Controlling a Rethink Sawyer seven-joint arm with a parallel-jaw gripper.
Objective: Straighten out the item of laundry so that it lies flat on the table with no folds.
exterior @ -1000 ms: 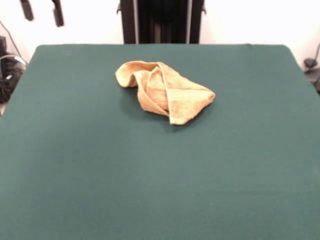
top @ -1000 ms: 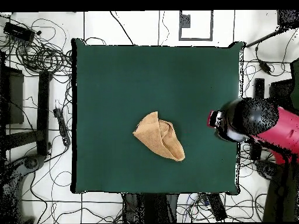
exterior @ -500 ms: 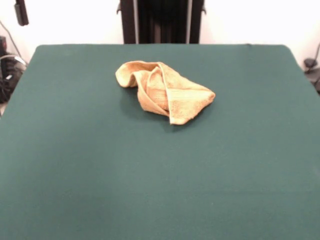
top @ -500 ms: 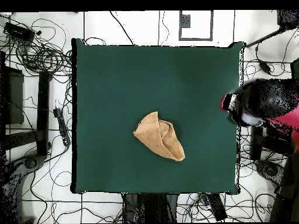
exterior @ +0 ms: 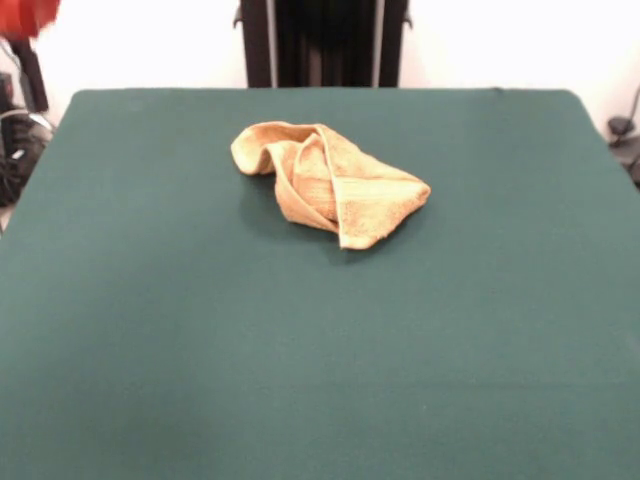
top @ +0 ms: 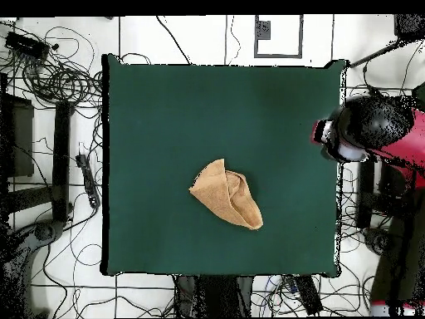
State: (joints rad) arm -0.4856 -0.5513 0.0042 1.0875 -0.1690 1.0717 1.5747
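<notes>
The item of laundry [exterior: 330,185], a golden yellow-orange towel, lies crumpled and folded over itself on the far middle of the table [exterior: 320,360]. From overhead the towel [top: 226,195] is a folded wedge near the centre of the green table [top: 207,100]. The arm's red and black end [top: 365,130] hangs over the table's right edge, well away from the towel. In the front view only a red piece of the arm [exterior: 25,14] shows at the top left corner, with a dark part of the gripper [exterior: 35,76] below it. Nothing touches the towel.
Cables [top: 58,79] lie tangled on the floor on every side of the table. Black stands [top: 62,158] sit to the left in the overhead view. The black pedestal [exterior: 322,42] rises behind the table's far edge.
The arm has drawn off past the table's edge, sliding left and down in the front view and up along the right edge in the overhead view. The towel has not moved.
</notes>
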